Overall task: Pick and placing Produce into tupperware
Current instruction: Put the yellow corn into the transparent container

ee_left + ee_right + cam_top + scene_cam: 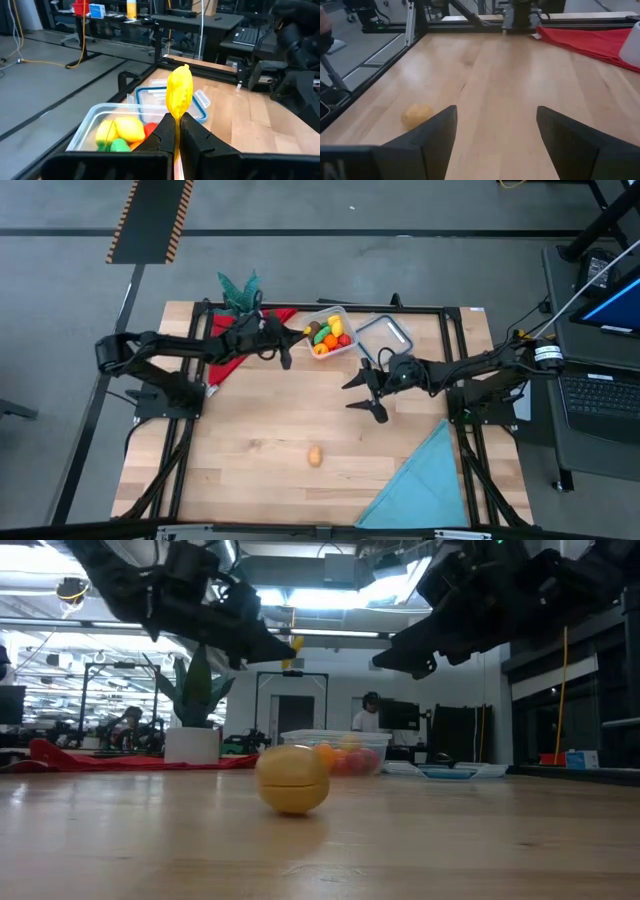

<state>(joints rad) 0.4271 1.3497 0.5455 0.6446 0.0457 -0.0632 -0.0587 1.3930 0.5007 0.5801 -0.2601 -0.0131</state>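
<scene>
The clear tupperware (331,336) stands at the table's far middle and holds several toy produce pieces (120,131) in yellow, green, red and orange. My left gripper (179,134) is just left of it, shut on a long yellow produce piece (179,91). A rounded yellow-orange produce piece (315,455) lies alone on the wood near the front edge, also seen in the low view (292,778) and the right wrist view (416,115). My right gripper (366,391) hangs open above the table's middle right, touching nothing. My left gripper pinches the yellow piece's lower end (177,118) between its two fingertips. The fingers come about level from the table's left. The piece sticks out past the fingertips, lifted clear of the table, beside the tupperware's left rim.
A flat clear lid with a blue rim (386,333) lies right of the tupperware. A red cloth (232,345) and a potted plant (238,288) sit at the far left. A teal cloth (420,485) covers the near right corner. Bare wood lies between.
</scene>
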